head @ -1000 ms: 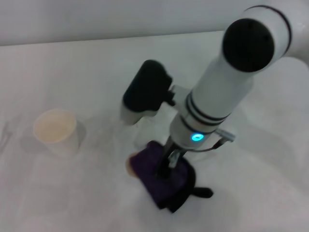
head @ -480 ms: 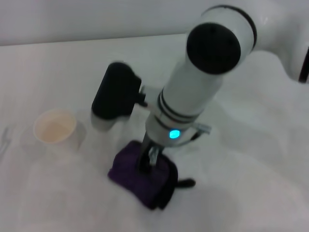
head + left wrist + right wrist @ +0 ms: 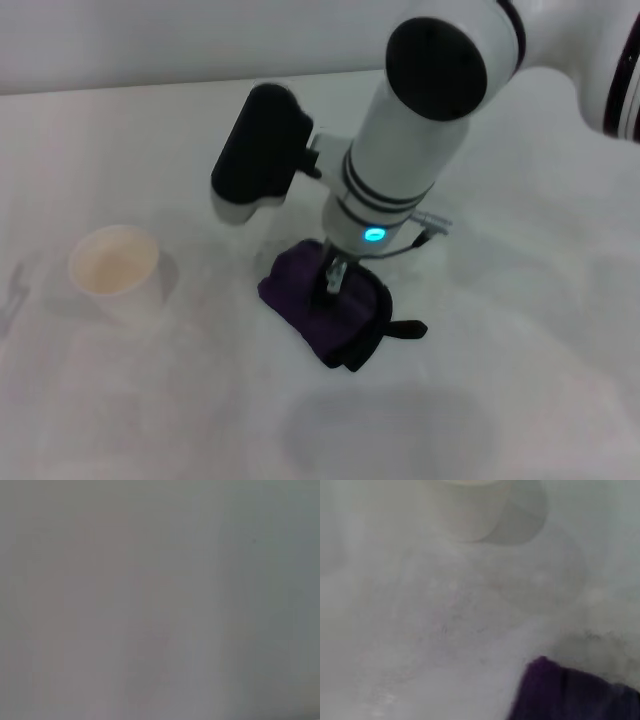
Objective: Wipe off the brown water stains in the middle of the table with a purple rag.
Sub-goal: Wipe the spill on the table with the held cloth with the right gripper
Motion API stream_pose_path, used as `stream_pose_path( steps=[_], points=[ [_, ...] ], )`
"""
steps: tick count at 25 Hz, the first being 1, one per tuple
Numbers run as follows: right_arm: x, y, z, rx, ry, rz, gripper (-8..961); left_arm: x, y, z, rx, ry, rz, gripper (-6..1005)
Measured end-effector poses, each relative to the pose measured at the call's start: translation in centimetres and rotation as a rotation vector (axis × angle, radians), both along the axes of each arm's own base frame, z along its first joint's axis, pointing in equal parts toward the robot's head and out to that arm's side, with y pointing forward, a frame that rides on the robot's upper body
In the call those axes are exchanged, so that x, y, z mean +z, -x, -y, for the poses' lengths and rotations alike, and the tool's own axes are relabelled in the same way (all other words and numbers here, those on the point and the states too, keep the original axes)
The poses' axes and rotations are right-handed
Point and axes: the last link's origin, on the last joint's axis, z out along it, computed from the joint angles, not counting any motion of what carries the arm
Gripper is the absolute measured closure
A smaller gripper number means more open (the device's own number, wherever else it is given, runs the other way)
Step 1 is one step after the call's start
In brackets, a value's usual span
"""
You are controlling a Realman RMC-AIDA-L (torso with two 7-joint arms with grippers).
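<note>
white table (image 3: 520, 380) carries purple rag (image 3: 305, 300), seemingly empty paper cup (image 3: 115, 270).

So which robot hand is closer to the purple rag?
The right. The right gripper comes down onto the top of the purple rag on the table, pressing on it. The left gripper shows in no view, so it's away from the rag.

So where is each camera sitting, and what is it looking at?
Head view: sits up on the robot's head, looking down at the table, a paper cup and the right gripper pressing the purple rag; the right arm shows.
Left wrist view: only blank grey, nothing to tell.
Right wrist view: sits low by the table, facing the cup; no fingers show.
Head and right wrist views share the rag, cup and table.
</note>
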Motion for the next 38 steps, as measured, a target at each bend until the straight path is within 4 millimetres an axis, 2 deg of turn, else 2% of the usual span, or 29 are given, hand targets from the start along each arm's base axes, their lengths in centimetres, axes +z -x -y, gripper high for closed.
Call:
stream_pose_path(
  steps=[8, 12, 15, 20, 28, 34, 38],
  points=[
    [-2.5, 1.7, 4.8, 0.002, 0.228, -0.105, 919, 0.0, -0.1, -0.3, -0.005, 0.003, -0.001, 107],
    [-3.0, 2.4, 5.9, 0.012, 0.288, -0.141, 919, 0.0, -0.1, -0.3, -0.006, 0.006, -0.003, 107],
    [-3.1, 2.4, 6.0, 0.018, 0.294, -0.146, 919, 0.0, -0.1, -0.3, -0.006, 0.006, -0.004, 107],
    [-2.7, 2.1, 3.9, 0.035, 0.216, -0.135, 919, -0.1, 0.1, 0.1, 0.004, 0.007, -0.003, 107],
    [0.3, 1.1, -0.4, 0.018, 0.02, -0.071, 918, 0.3, 0.5, 0.6, 0.018, -0.008, -0.007, 107],
    [4.6, -1.9, -2.7, -0.065, -0.122, -0.027, 918, 0.5, 0.5, 0.3, 0.013, -0.012, -0.011, 107],
    [7.5, -4.7, -3.9, -0.131, -0.216, 0.011, 918, 0.6, 0.4, 0.1, 0.006, -0.013, -0.013, 106]
  ],
)
